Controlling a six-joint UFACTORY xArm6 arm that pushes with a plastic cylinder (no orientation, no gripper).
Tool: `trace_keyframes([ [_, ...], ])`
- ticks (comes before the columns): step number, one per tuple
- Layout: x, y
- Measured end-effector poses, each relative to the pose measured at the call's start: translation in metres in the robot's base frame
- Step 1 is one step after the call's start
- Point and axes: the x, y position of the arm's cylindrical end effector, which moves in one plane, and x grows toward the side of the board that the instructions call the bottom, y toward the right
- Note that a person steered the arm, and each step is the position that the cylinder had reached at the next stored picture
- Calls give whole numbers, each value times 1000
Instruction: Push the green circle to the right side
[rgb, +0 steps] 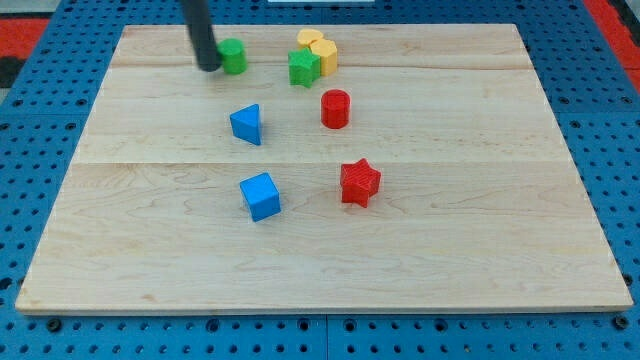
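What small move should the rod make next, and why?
Probably a short push toward the view's right: my tip sits against the left side of the green circle. The green star and yellow blocks lie close ahead, so keep it gentle.

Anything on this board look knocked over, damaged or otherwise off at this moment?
Nothing stands out. My tip sits against the view's left side of the green circle. The green star is crowded against two yellow blocks, which looks tight but not wrong. All blocks sit flat on the wooden board, undamaged.
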Motion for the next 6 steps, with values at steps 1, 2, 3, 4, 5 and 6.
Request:
trace_keyframes([
  [1, -10, -24],
  [2, -21, -10],
  [3, -28, 27],
  [4, -28, 65],
  [5, -28, 48],
  [6, -28, 30],
])
